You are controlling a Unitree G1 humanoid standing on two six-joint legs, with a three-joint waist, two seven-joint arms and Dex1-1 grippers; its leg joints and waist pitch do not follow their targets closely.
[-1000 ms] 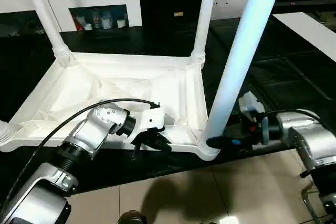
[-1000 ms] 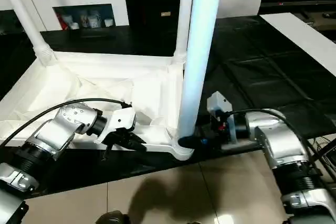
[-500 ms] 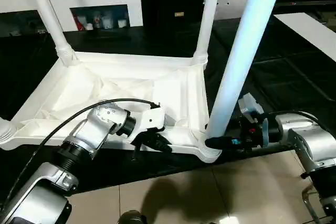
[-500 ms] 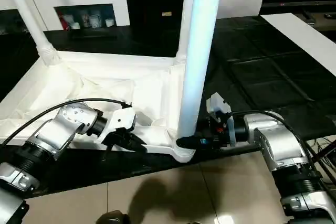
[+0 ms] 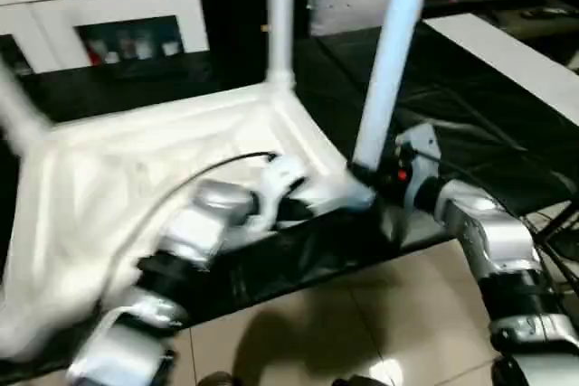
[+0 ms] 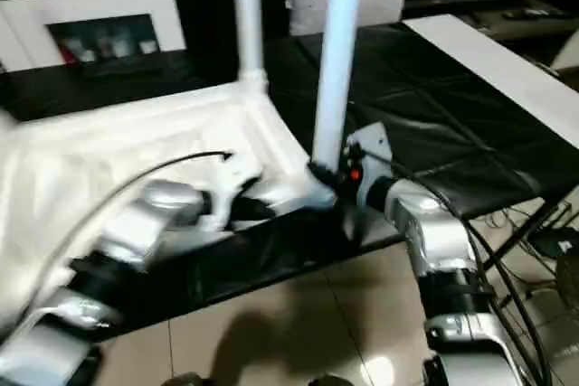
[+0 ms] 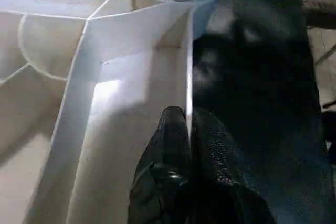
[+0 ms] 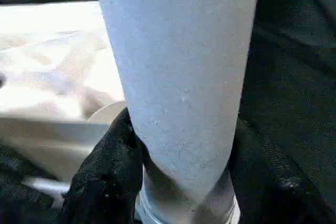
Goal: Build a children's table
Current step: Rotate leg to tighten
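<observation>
Around near leg, right end effector clamps.

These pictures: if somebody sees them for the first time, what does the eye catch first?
First, the tall white leg standing upright at the near corner of the upturned tabletop, with the right gripper clamped around its base. Next, the left gripper pinching the tabletop's near rim beside that corner.

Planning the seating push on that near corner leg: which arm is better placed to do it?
Right. The right gripper is clamped around the near leg just above its socket, while the left gripper pinches the tabletop rim, steadying it.
</observation>
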